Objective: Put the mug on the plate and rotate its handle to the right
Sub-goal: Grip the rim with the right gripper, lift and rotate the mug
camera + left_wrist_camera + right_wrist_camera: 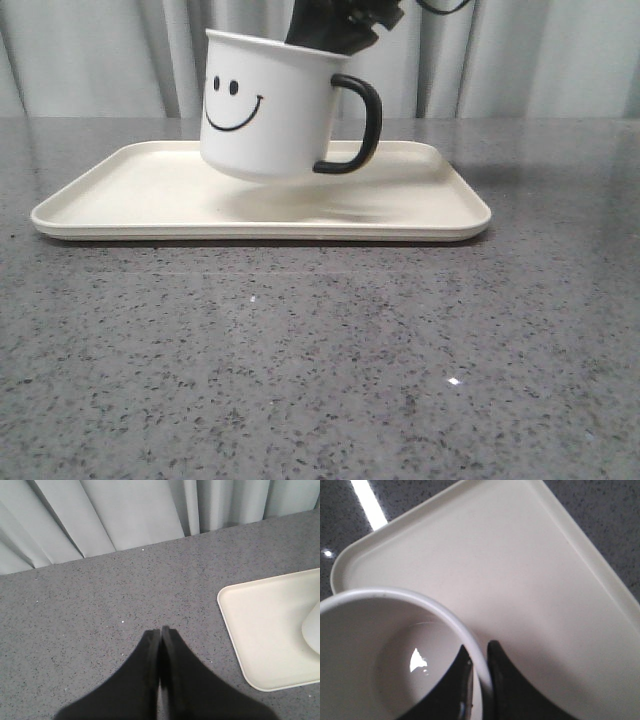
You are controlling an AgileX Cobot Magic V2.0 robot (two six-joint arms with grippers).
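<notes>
- Grey speckled table before a pale pleated curtain: this is the setting, and the cream plate lies across its far half, long side toward you.
- You see the mug hanging over the middle of the plate, tilted, its base clear of the surface with a soft shadow beneath; it is not yet set down.
- Your right tool pinches the mug's rim: in the right wrist view one finger sits inside the cup and the other outside, the white wall clamped between them. In the front view it enters the mouth of the mug from about 1 to 2 o'clock.
- Note the handle: it already points to roughly 3 o'clock as you look from the front, with the smiley face turned toward the camera.
- Your left tool has its fingers pressed together on nothing, hovering over bare table, with the plate's near corner off toward 3 o'clock in its view.
- Progress, as a judgement: the carry to the plate looks complete; what remains is lowering the mug until its base sits flat, letting go, and checking the handle.
- Since the handle seems to face right already, you may need little or no turning once the mug rests level.
</notes>
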